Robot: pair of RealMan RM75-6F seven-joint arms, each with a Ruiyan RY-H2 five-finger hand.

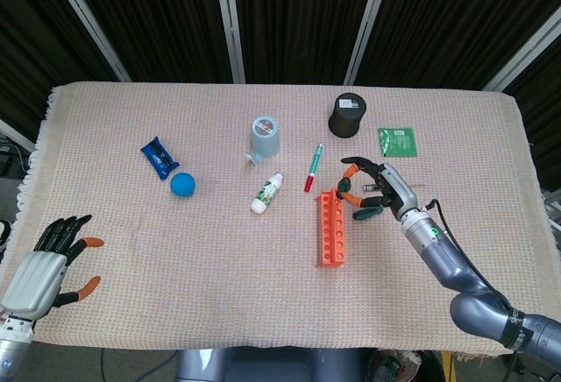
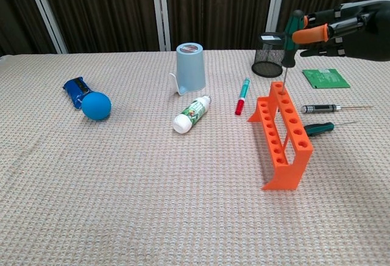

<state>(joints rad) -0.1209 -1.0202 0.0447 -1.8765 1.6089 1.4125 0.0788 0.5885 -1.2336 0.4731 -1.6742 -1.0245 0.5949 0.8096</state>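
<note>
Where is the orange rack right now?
The orange rack stands right of centre on the table in the head view, just left of the right hand, with the red and green marker beyond its far end.
</note>
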